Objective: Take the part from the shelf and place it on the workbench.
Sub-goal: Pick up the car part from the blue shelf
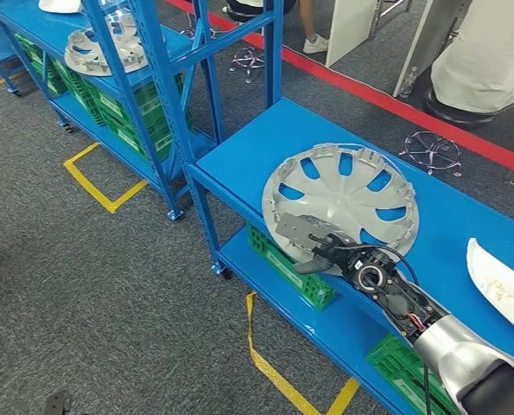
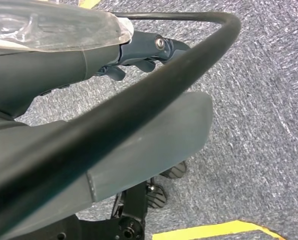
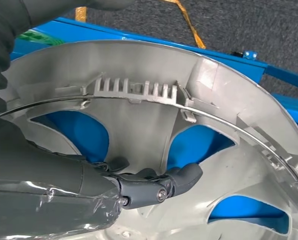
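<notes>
One round silver-grey plastic wheel cover [image 1: 340, 201] lies flat, hollow side up, on the blue metal surface [image 1: 254, 147], near its front edge and well in from both ends. Teardrop openings ring its centre and show blue through them; a thin wire ring and short ribbed clips run along the inside of its rim. The right robot hand [image 1: 306, 238] reaches over the cover's near rim, its dark fingers [image 3: 155, 182] curled in over the inner face, closed around nothing that can be seen. The left robot hand [image 2: 139, 55] hangs above grey carpet with fingers curled in and nothing in them.
</notes>
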